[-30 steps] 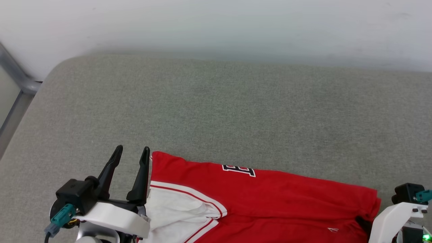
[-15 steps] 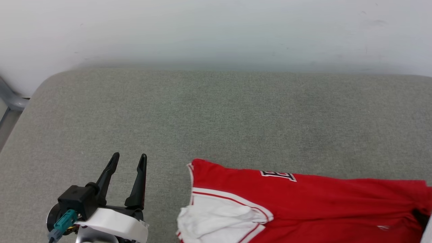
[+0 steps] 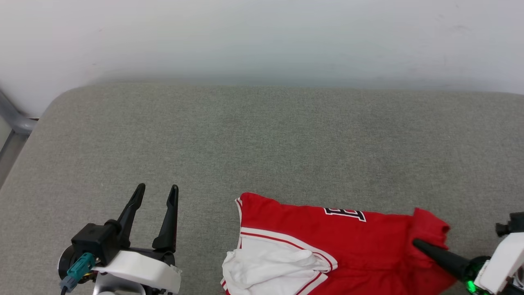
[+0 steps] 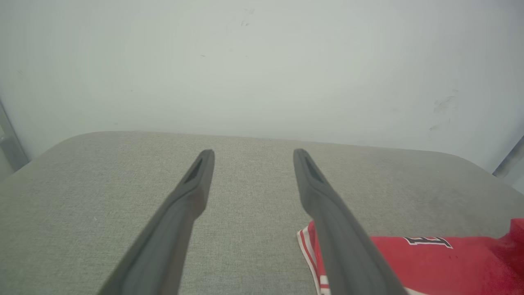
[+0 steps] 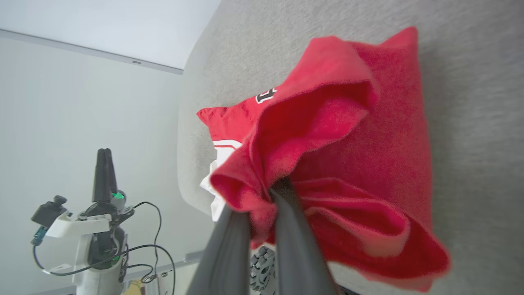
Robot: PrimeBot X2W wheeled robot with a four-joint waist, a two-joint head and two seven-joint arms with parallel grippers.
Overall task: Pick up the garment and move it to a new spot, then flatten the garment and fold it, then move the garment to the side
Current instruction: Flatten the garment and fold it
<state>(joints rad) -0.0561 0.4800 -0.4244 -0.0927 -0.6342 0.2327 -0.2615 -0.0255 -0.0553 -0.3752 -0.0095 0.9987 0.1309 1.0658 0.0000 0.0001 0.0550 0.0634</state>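
The garment (image 3: pixel 360 241), red with a white sleeve and striped trim, lies on the grey cushion at the near edge, right of centre. Part of its black lettering shows. My right gripper (image 3: pixel 417 243) is shut on its right edge, which is bunched and lifted. In the right wrist view the fingers (image 5: pixel 272 192) pinch a gathered fold of the garment (image 5: pixel 368 135). My left gripper (image 3: pixel 158 187) stands open above bare cushion, well left of the garment and apart from it. Between its fingers (image 4: pixel 254 152) there is nothing, and the garment (image 4: pixel 442 262) lies to their right.
The grey fabric cushion (image 3: pixel 262 143) spreads wide behind and left of the garment, with a rounded back-left corner. A white wall (image 3: pixel 262 32) rises directly behind it. A grey metal frame (image 3: pixel 12 119) stands past the left edge.
The garment has slid right, away from my left gripper, and the camera shifted too. Its right edge is now bunched up and pulled leftward by my right gripper, whose finger has come into view.
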